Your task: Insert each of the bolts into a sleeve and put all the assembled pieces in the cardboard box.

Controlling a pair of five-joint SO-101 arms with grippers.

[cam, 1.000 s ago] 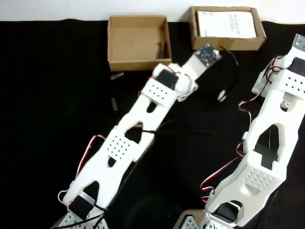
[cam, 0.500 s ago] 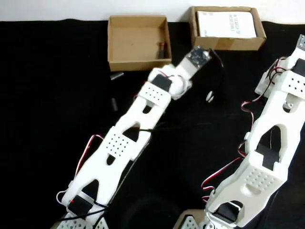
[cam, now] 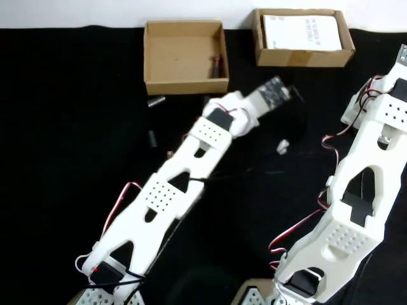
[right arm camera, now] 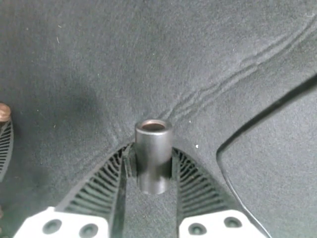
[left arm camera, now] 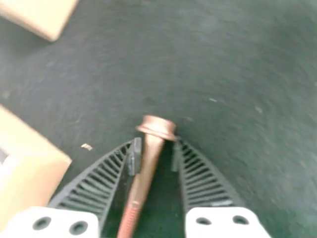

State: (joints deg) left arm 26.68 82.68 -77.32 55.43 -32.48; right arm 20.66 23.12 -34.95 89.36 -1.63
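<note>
My left tool is closing around a stiff copper bolt's shank, mid-frame; my right tool pinches the smooth, probably slippery metal sleeve midway.

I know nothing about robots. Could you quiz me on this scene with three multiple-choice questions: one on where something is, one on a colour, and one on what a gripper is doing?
1. Where is the white paper?
A. On the black cloth
B. Inside a cardboard box
C. In a gripper

2. What colour is the bolt?
A. Blue
B. White
C. Copper

3. What is the right gripper doing?
A. Shut on a sleeve
B. Open and empty
C. Shut on a bolt

Answers:
1 B: in the high view the sheet lies inside the box.
2 C: the bolt between the left gripper's fingers is copper-brown.
3 A: the right wrist view shows a dark sleeve clamped between its fingers.
</note>
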